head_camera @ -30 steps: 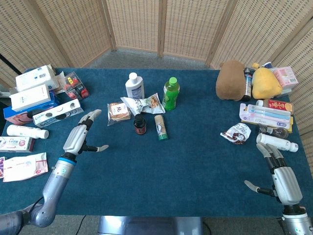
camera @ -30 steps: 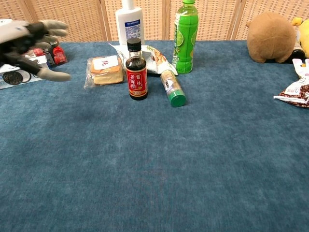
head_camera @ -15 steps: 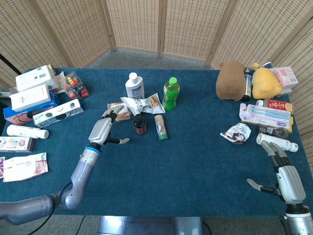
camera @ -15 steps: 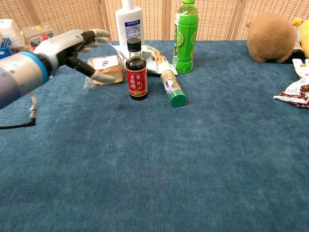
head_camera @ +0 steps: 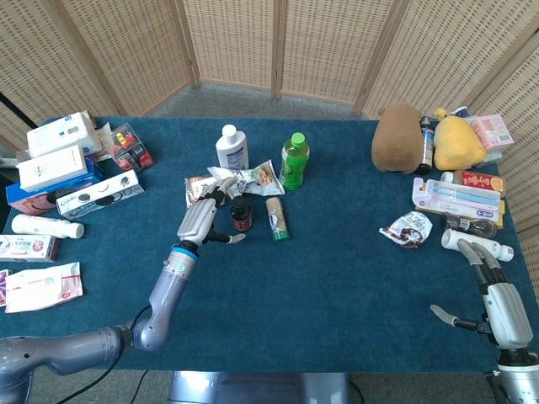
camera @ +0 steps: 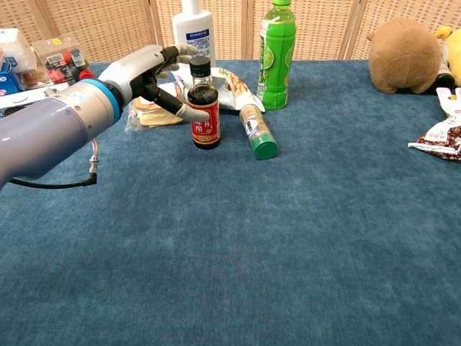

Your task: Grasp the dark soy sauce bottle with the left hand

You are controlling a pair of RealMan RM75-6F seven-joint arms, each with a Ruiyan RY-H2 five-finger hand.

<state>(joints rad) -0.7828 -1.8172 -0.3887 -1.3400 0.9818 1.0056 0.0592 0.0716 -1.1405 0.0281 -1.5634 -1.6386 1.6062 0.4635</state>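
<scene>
Left hand (camera: 155,76): has moved across the blue table (head_camera: 320,286) from near the boxes at its far-left edge to just beside the dark soy sauce bottle (camera: 204,108). Fingers spread, holding nothing; thumb tip crosses in front of the bottle's shoulder in the chest view, the other fingers reach behind its cap. Whether any finger touches the glass cannot be told.

Dark soy sauce bottle (head_camera: 241,215): upright, at the hand's fingertips, unmoved since a second ago.

Neighbours: wrapped snack (camera: 155,108) partly hidden behind the hand; green-capped shaker (camera: 258,131) lying down just past the bottle; white bottle (camera: 193,32) and green drink bottle (camera: 276,54) beyond the fingers, standing.

Open room: bare cloth on the near side of the hand, toward the table's front edge.

Right hand (head_camera: 498,307): head view only, at the table's front right corner, fingers spread, empty, well apart from the bottle. It has barely shifted.

Chest view alone shows the bottle's red label.
</scene>
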